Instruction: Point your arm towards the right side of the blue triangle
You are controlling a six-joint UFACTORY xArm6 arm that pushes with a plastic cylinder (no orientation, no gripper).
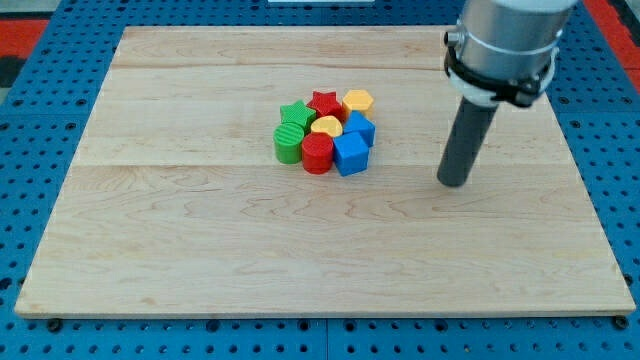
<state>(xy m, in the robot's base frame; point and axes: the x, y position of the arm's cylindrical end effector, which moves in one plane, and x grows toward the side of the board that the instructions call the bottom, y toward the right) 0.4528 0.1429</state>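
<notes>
The blocks sit bunched together near the board's middle. The blue triangle [361, 128] lies at the bunch's right side, just above a blue cube [351, 154]. My tip [453, 182] rests on the board well to the right of the bunch, apart from every block, slightly lower in the view than the blue triangle. The bunch also holds a red star [323, 102], a yellow hexagon [358, 101], a green star [294, 116], a yellow heart-like block [326, 126], a green cylinder [288, 144] and a red cylinder [317, 153].
The wooden board [200, 230] lies on a blue pegboard table [40, 120]. The arm's grey body [505, 40] hangs over the board's upper right.
</notes>
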